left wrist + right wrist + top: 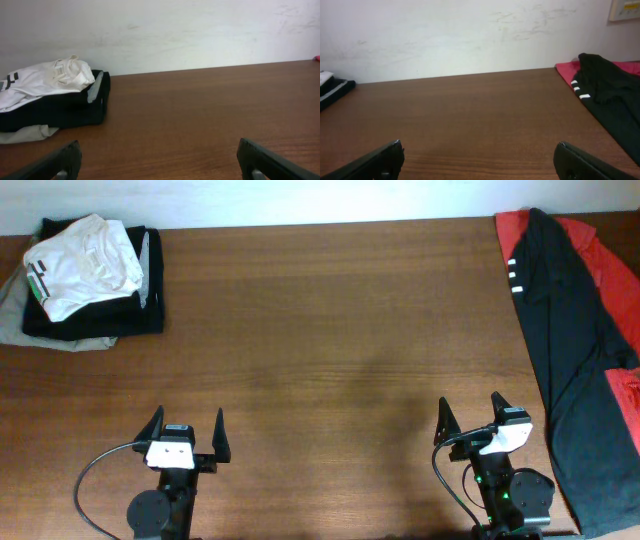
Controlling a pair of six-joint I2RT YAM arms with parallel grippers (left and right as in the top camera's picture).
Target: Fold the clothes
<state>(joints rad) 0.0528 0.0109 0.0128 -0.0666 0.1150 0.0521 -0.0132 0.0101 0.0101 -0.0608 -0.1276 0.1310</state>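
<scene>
A black T-shirt (575, 350) with small white marks lies crumpled along the table's right edge, on top of a red garment (622, 395); its lettering is not visible. It also shows in the right wrist view (612, 100). My left gripper (187, 427) is open and empty near the front edge at the left, its fingers showing in the left wrist view (160, 162). My right gripper (470, 412) is open and empty near the front edge, left of the black shirt, and shows in the right wrist view (480, 160).
A stack of folded clothes sits at the back left: a white garment with a green-black stripe (80, 265) on a black one (140, 305) and a grey one (20, 320). The stack shows in the left wrist view (50, 95). The wooden table (330, 360) lies between.
</scene>
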